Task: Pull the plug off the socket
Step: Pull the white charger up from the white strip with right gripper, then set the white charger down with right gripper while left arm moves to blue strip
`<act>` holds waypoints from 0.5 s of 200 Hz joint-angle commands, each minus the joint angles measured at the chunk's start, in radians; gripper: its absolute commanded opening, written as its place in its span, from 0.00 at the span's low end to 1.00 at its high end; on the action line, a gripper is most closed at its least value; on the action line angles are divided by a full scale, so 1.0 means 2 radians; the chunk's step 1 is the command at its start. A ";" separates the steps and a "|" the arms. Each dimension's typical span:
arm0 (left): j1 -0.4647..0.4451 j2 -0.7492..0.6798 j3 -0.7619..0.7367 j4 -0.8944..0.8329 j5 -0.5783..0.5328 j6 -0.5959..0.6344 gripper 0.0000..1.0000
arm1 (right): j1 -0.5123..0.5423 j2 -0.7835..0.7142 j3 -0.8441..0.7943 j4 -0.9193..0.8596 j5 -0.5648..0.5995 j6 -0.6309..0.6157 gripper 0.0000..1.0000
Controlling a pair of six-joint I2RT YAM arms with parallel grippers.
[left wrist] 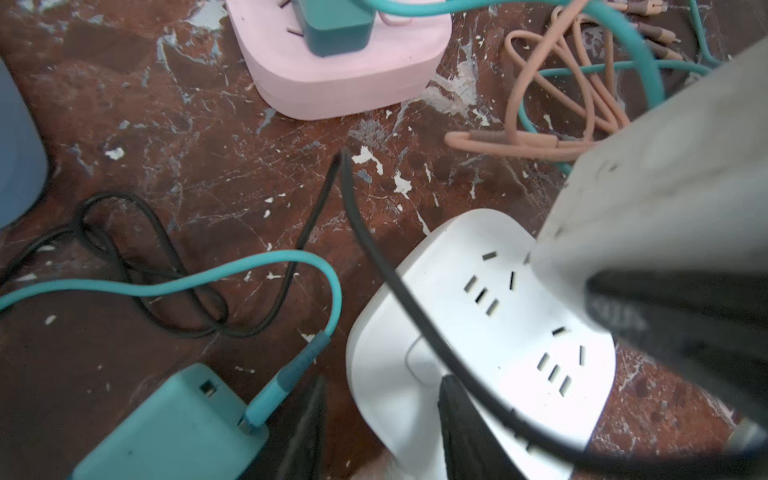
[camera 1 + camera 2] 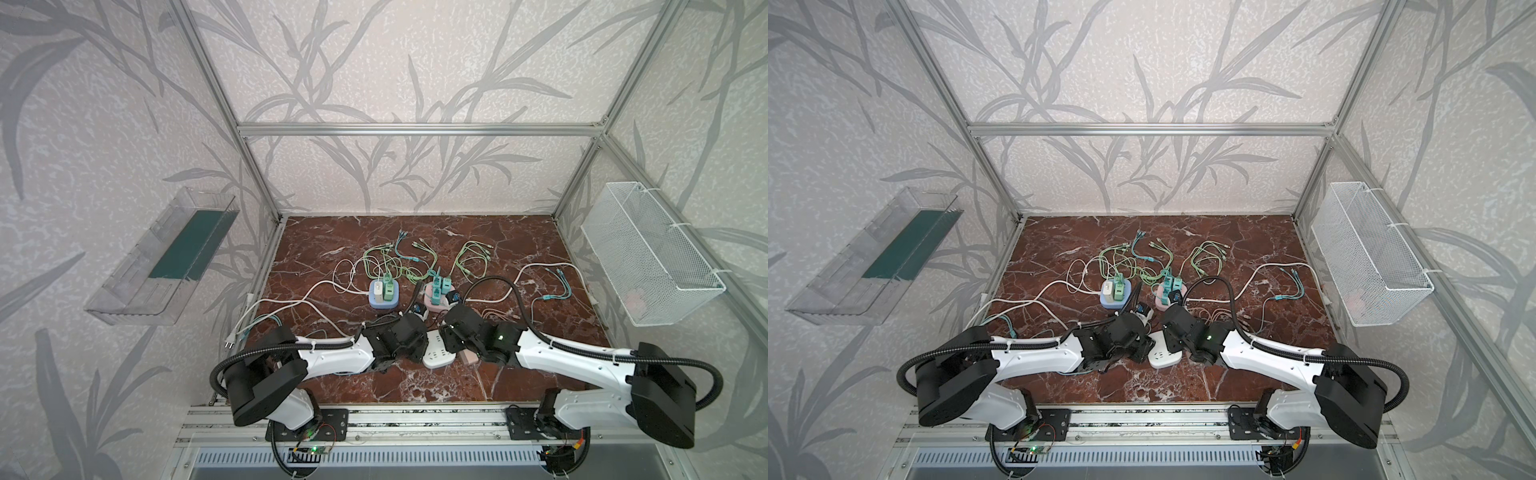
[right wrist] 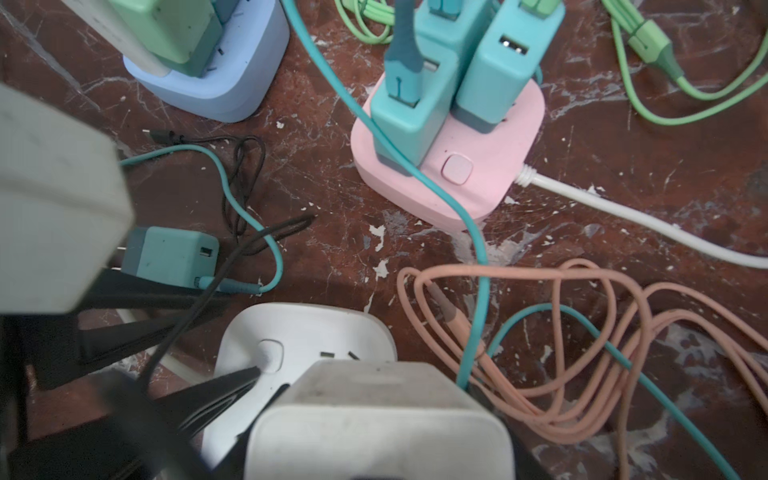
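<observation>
- Closest to the left wrist camera are the two dark fingers point(image 1: 305, 419) of the left gripper point(image 1: 382, 386). They stand a small way apart and clamp nothing.
- Just outside one of these fingers lies the teal plug point(image 1: 178, 428), on its side on the desk point(image 2: 374, 386), near the middle of the front edge. In the right wrist view its metal pins are bare, out of any socket.
- A teal cable point(image 1: 208, 276) sits in the plug's port and loops over the desk.
- The white socket point(image 2: 436, 355) lies flat just beside the plug, between both grippers. A thin black cable point(image 1: 376, 257) crosses its top.
- The right gripper point(image 3: 370, 395) hangs over the white socket, and its dark fingers stay clear of the top. A grey-white block fills the view at this pincer, which most likely holds the block.
- Toward the middle of the desk, the pink socket point(image 3: 478, 183) carries upright teal chargers point(image 3: 415, 108). The blue socket point(image 3: 224, 95) beside it carries a green charger point(image 3: 166, 29) and a white charger point(image 2: 377, 290).
- A salmon cable point(image 1: 519, 143) lies coiled near the white socket.
</observation>
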 commanded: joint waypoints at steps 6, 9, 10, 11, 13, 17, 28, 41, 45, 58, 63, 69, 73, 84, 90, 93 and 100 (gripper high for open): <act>-0.002 -0.012 -0.022 -0.057 -0.003 0.010 0.47 | -0.010 -0.020 -0.004 -0.013 -0.023 -0.016 0.46; -0.002 -0.013 -0.022 -0.056 -0.003 0.011 0.47 | -0.011 -0.021 -0.004 -0.014 -0.026 -0.016 0.46; -0.002 -0.015 -0.022 -0.056 -0.003 0.010 0.47 | -0.012 -0.021 -0.005 -0.014 -0.026 -0.016 0.46; -0.002 -0.015 -0.022 -0.056 -0.003 0.010 0.47 | -0.012 -0.021 -0.005 -0.015 -0.027 -0.017 0.46; -0.002 -0.017 -0.023 -0.056 -0.003 0.011 0.47 | -0.013 -0.022 -0.005 -0.015 -0.029 -0.017 0.46; -0.002 -0.019 -0.023 -0.056 -0.003 0.011 0.47 | -0.015 -0.022 -0.006 -0.016 -0.033 -0.017 0.46; -0.003 -0.026 -0.024 -0.055 -0.005 0.011 0.47 | -0.023 -0.023 -0.010 -0.017 -0.043 -0.017 0.46; -0.002 -0.035 -0.025 -0.055 -0.006 0.013 0.47 | -0.031 -0.022 -0.016 -0.017 -0.051 -0.016 0.46; -0.002 -0.037 -0.026 -0.055 -0.006 0.013 0.48 | -0.033 -0.023 -0.019 -0.019 -0.051 -0.015 0.46; -0.002 -0.044 -0.027 -0.055 -0.006 0.013 0.48 | -0.040 -0.025 -0.023 -0.022 -0.051 -0.013 0.46; -0.002 -0.047 -0.028 -0.054 -0.005 0.014 0.48 | -0.043 -0.026 -0.025 -0.024 -0.051 -0.012 0.46; -0.002 -0.051 -0.029 -0.053 -0.004 0.015 0.49 | -0.044 -0.027 -0.026 -0.026 -0.050 -0.012 0.46; -0.002 -0.053 -0.030 -0.052 -0.004 0.016 0.49 | -0.045 -0.028 -0.027 -0.027 -0.050 -0.013 0.46; -0.002 -0.060 -0.033 -0.048 -0.004 0.016 0.49 | -0.049 -0.029 -0.029 -0.031 -0.051 -0.014 0.46; -0.003 -0.064 -0.035 -0.047 -0.005 0.016 0.50 | -0.051 -0.030 -0.029 -0.033 -0.051 -0.015 0.46; -0.002 -0.066 -0.036 -0.046 -0.005 0.016 0.50 | -0.052 -0.030 -0.029 -0.035 -0.051 -0.016 0.46; -0.002 -0.072 -0.038 -0.043 -0.006 0.016 0.50 | -0.053 -0.030 -0.029 -0.039 -0.051 -0.016 0.46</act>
